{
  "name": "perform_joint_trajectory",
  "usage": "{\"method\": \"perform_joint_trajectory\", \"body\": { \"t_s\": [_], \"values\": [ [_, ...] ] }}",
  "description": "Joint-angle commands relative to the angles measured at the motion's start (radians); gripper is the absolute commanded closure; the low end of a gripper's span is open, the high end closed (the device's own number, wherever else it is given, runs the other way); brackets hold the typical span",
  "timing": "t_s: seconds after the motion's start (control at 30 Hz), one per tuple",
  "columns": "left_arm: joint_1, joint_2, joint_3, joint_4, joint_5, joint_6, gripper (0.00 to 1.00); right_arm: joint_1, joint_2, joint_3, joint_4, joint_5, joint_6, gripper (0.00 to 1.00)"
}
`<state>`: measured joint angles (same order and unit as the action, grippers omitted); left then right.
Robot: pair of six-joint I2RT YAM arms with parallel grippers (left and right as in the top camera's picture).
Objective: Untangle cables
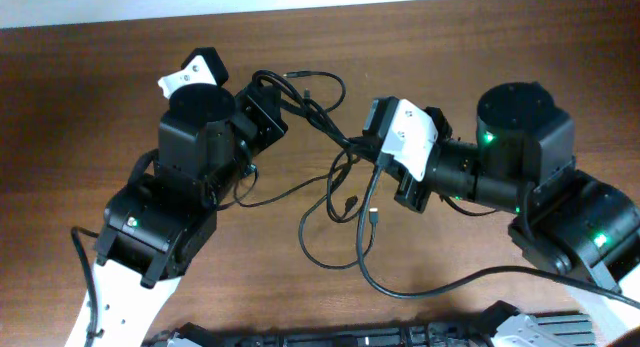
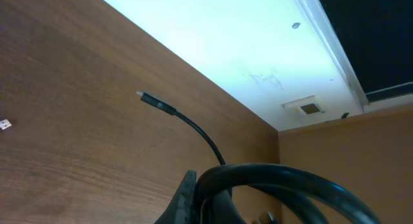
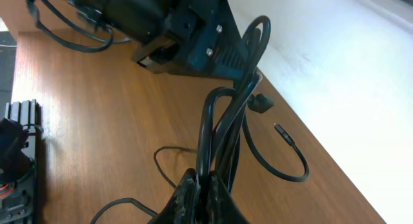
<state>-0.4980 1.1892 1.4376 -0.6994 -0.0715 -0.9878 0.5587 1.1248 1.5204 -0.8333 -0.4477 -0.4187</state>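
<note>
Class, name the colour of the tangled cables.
The cables are black; overhead view shows it best.

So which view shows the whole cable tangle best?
Overhead: the cables show almost whole, loops and plug ends included. Right wrist shows strands pinched in its jaws, a loop and a plug end; left wrist, one loop and one plug end.

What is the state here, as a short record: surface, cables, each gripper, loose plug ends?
surface: wooden table
cables: black cables bunched and strung between the two grippers, with slack loops lying on the table
left gripper: cable loop at its fingers; whether it is clamped is hidden
right gripper: shut on several strands of the bundle
loose plug ends: at least two lying on the table among the loops
</note>
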Motion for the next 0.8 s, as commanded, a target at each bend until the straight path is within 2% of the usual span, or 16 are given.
{"method": "perform_joint_trajectory", "body": {
  "t_s": [0.0,0.1,0.33,0.5,0.57,0.67,0.77],
  "values": [
    [0.015,-0.004,0.024,-0.005,-0.072,-0.021,1.0,-0.003,-0.059,0.011,0.023,-0.058,0.005,0.96],
    [0.015,0.025,0.024,-0.044,-0.093,-0.021,1.0,-0.003,-0.082,0.011,0.082,-0.122,0.005,0.96],
    [0.015,0.053,0.024,-0.055,-0.019,-0.006,1.0,-0.003,-0.103,0.011,0.106,-0.121,0.019,0.96],
    [0.015,0.053,0.024,-0.079,-0.019,-0.006,1.0,-0.003,-0.107,0.011,0.185,-0.008,0.126,0.96],
    [0.015,0.053,0.024,-0.08,-0.03,-0.006,1.0,-0.003,-0.108,0.011,0.205,-0.012,0.137,0.96],
    [0.015,0.063,0.024,-0.085,-0.138,-0.006,1.0,-0.003,-0.109,0.011,0.229,-0.013,0.144,0.96],
    [0.014,0.085,0.024,-0.106,-0.108,-0.006,1.0,-0.003,-0.109,0.011,0.245,-0.011,0.148,0.96]
  ]
}}
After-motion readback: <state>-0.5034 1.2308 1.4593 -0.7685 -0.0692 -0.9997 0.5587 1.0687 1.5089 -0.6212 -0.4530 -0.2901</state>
